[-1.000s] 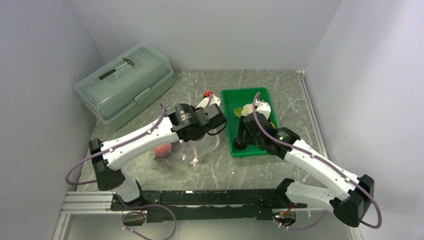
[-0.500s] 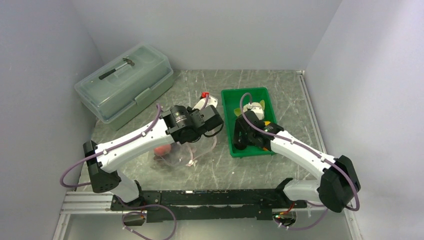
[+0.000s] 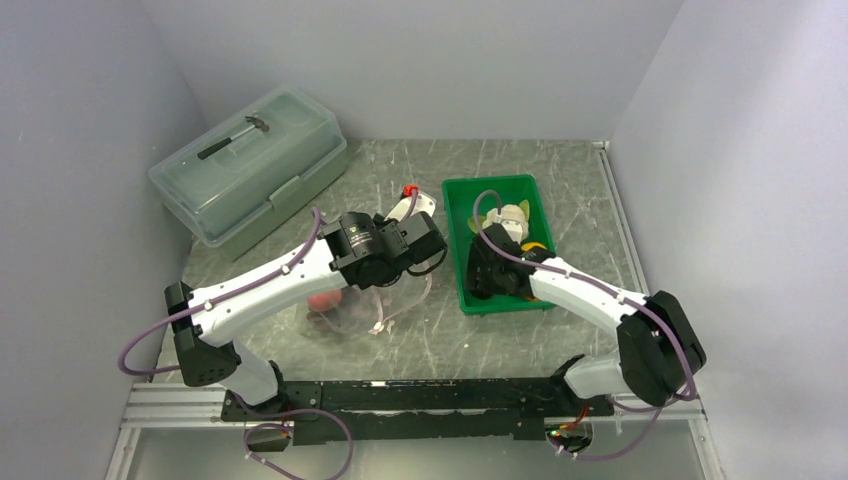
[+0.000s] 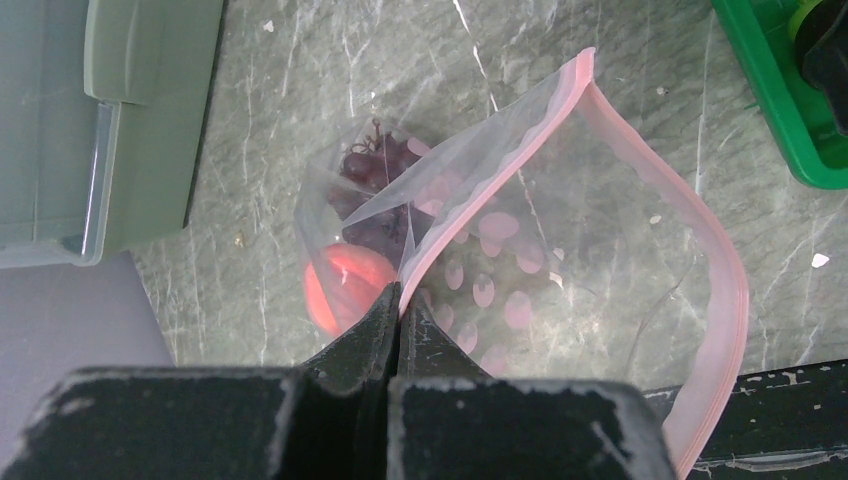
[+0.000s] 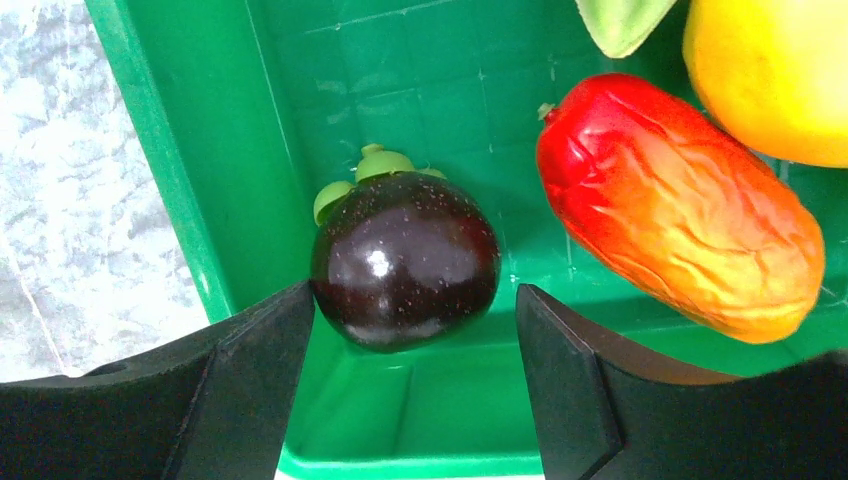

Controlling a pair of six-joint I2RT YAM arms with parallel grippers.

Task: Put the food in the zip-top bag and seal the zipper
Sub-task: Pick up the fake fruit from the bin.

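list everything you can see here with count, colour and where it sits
zip-top bag: 1, clear, on the table, mouth open
zipper: 1, pale pink, along the bag's mouth
grape bunch: 1, dark purple, inside the bag
peach: 1, pink-red, inside the bag
tray: 1, green, right of the bag
mangosteen: 1, dark, tray corner
pepper: 1, red-orange, in the tray
orange: 1, orange-yellow, in the tray
cauliflower: 1, white, in the tray
lidded box: 1, translucent, far left
table: 1, grey-green marbled
left gripper: 1, black, shut on the bag's mouth edge
right gripper: 1, black, open astride the mangosteen
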